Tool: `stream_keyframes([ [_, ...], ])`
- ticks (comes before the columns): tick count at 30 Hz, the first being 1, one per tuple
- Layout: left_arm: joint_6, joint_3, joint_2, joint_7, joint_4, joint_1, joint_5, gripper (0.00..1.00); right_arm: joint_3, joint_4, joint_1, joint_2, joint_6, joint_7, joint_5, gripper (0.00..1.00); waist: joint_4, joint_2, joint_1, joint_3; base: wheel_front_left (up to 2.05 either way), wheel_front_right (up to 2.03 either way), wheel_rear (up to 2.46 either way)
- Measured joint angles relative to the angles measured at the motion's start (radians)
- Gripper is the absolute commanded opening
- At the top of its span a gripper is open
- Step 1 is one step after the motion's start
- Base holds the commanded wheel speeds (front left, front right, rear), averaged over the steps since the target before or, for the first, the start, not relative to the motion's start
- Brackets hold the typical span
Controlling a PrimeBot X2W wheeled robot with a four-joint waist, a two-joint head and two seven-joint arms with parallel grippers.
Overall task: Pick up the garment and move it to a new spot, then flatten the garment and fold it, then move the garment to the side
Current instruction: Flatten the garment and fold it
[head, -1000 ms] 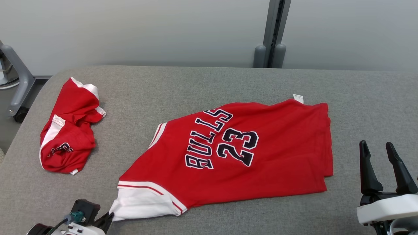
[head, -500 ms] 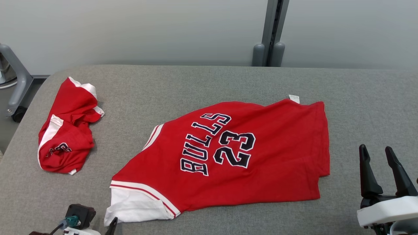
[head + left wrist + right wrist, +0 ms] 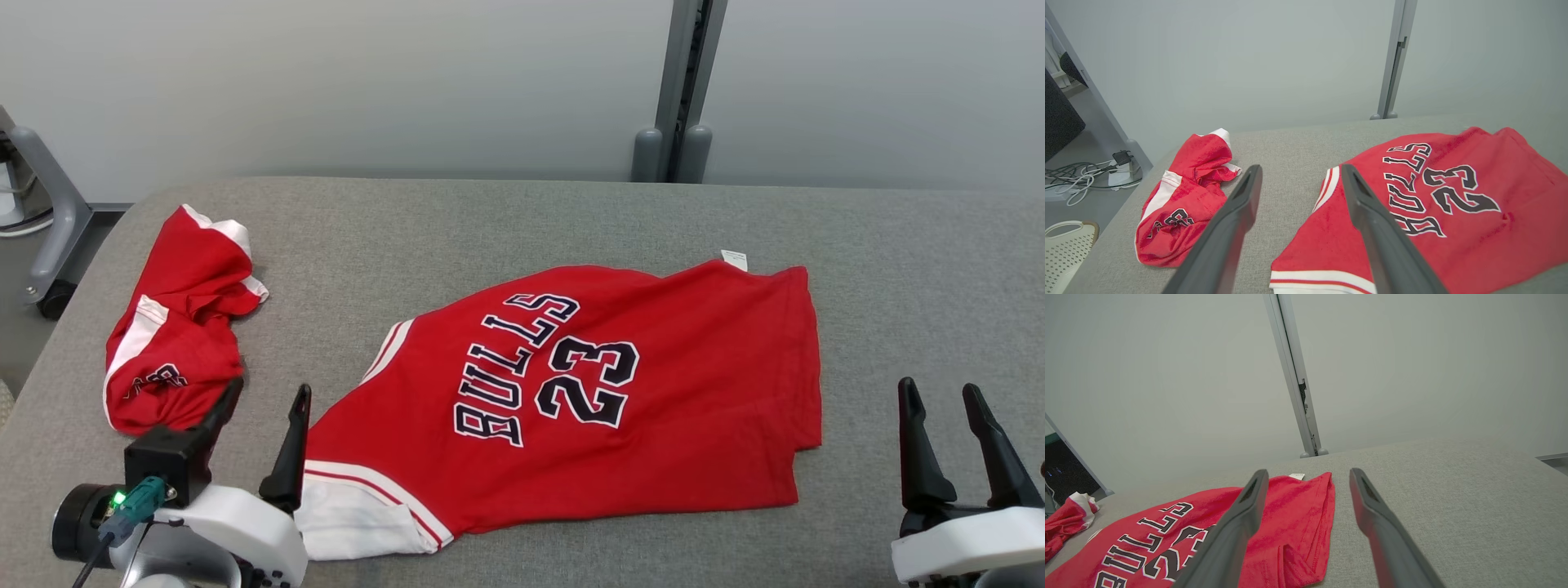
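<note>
The garment (image 3: 678,384) is a red jersey with "BULLS 23" in dark letters, lying mostly flat across the middle of the grey table (image 3: 506,229), its white-trimmed end toward the near left. My left gripper (image 3: 269,388) stands open at the near left, just beside that white-trimmed end, with nothing between its fingers. In the left wrist view the left gripper (image 3: 1301,169) frames bare table, with the garment (image 3: 1453,228) to its right. My right gripper (image 3: 937,388) is open at the near right, apart from the cloth. In the right wrist view the right gripper (image 3: 1308,473) points over the garment's (image 3: 1298,514) folded far edge.
A second red garment (image 3: 175,343) lies crumpled at the table's left end, close to my left gripper. Beyond that edge are a grey frame leg (image 3: 49,212), floor cables (image 3: 1081,175) and a white basket (image 3: 1065,245). A grey post (image 3: 682,90) stands behind the table.
My left gripper was shut at the jersey's white-trimmed corner; it has opened, let go and come up into view. The right gripper stayed still. The camera shifted slightly.
</note>
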Motion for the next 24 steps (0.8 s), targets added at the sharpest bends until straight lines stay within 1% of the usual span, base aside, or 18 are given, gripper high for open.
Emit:
stream_keyframes([
  [4,0.049,0.053,-0.063,-0.09,-0.032,-0.006,-0.012,1.0,0.0,0.006,0.021,0.007,0.0,-0.002,0.002,1.0,-0.009,0.0,0.0,0.0,0.0,0.0,0.0],
  [6,0.064,0.068,-0.095,-0.131,-0.031,-0.006,-0.017,1.0,-0.001,0.013,0.032,0.012,0.0,-0.004,0.002,1.0,-0.013,0.0,0.0,-0.002,0.0,0.0,0.0],
  [8,0.064,0.068,-0.121,-0.156,-0.031,-0.007,-0.022,1.0,0.002,0.015,0.039,0.013,0.0,-0.003,0.004,1.0,-0.017,0.0,0.0,-0.002,0.0,0.0,0.0],
  [12,0.042,0.052,-0.137,-0.166,-0.011,-0.017,-0.022,1.0,0.014,0.023,0.039,0.016,0.0,0.011,0.008,1.0,-0.025,0.0,0.0,0.007,0.0,0.0,0.0],
  [15,0.035,0.056,-0.135,-0.171,0.002,-0.027,-0.022,1.0,0.03,0.07,0.033,0.015,0.0,0.086,0.018,1.0,-0.024,0.0,0.0,0.015,0.0,0.0,0.0],
  [20,0.023,0.047,-0.141,-0.17,0.01,-0.05,-0.022,1.0,0.101,0.17,-0.015,-0.002,0.0,0.251,0.041,1.0,-0.004,0.0,0.0,0.031,0.0,0.0,0.0],
  [24,0.016,0.041,-0.145,-0.169,0.02,-0.057,-0.025,1.0,0.118,0.225,-0.06,-0.007,0.0,0.333,0.064,1.0,0.021,0.0,0.0,0.04,0.0,0.0,0.0],
])
